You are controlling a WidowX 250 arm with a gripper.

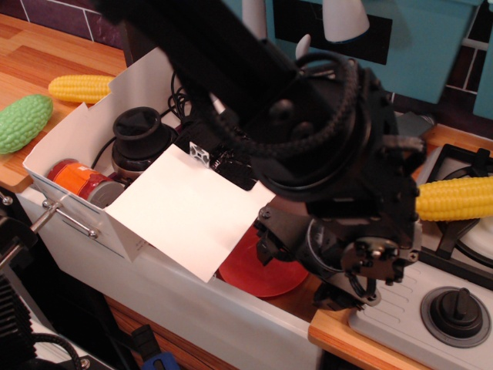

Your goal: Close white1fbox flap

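Claw tips blurred beside flap, state unreadable.

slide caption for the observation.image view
Black gripper beside the white carton, near its open flap.

White1fbox and flap: plain white. Plate: red. Corn cobs: yellow (gourd: green).

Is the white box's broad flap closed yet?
No, open: the flap slopes outward, leaving a can and cables visible inside the box.
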